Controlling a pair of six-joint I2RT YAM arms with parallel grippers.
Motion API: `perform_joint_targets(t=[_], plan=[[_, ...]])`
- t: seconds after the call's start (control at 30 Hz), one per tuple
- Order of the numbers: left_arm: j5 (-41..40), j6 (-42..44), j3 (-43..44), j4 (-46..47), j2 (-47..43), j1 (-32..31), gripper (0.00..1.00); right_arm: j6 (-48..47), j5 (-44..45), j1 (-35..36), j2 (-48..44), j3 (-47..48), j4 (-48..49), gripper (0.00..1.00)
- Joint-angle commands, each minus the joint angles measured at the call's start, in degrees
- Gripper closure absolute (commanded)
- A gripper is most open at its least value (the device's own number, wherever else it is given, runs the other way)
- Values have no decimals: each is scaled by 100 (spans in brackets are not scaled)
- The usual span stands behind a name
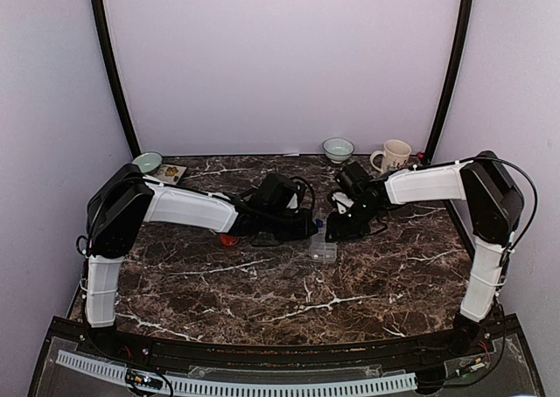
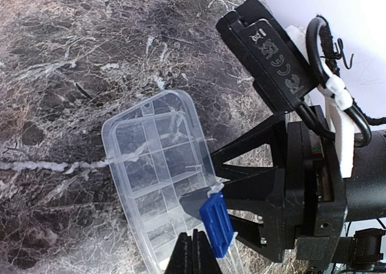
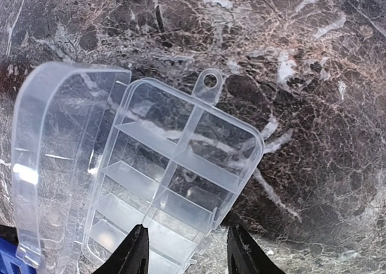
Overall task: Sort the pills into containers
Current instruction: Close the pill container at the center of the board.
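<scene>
We're picking out just one readable spot: white marks are showing on the black camera module (image 2: 271, 50), printed upside down and looking like CE and FC compliance signs. The mug (image 1: 393, 156) is carrying a print we're not making out.

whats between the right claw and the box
Nothing: the right wrist view shows a corner of the open box reaching right in between the spread fingers of the right claw.
</scene>
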Motion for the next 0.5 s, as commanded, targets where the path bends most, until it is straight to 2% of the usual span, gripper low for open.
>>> perform_joint_targets(t=[0.0, 0.47], plan=[[87, 133, 217, -165, 47, -31, 99, 72, -14, -60, -153, -69, 102, 56], [185, 195, 532, -396, 252, -40, 99, 121, -75, -175, -400, -195, 203, 55]])
